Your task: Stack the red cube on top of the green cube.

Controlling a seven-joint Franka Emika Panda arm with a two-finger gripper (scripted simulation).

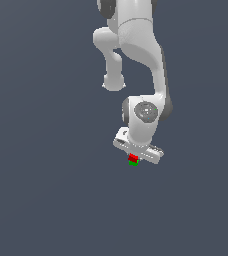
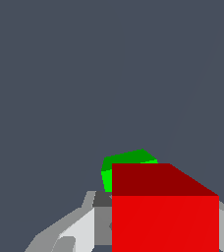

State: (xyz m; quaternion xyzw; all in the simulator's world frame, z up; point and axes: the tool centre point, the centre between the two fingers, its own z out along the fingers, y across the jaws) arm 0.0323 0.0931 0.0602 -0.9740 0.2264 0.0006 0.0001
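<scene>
The red cube (image 1: 133, 157) sits directly over the green cube (image 1: 133, 163), aligned for stacking. The gripper (image 1: 134, 156) looks clamped on it, apparently for placement.

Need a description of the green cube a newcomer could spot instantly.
Follow the white robot arm down to the pincer at its lower end. Right under it sit two tiny cubes, one above the other. The green cube is the lower one, mostly hidden behind the red cube in the wrist view.
</scene>
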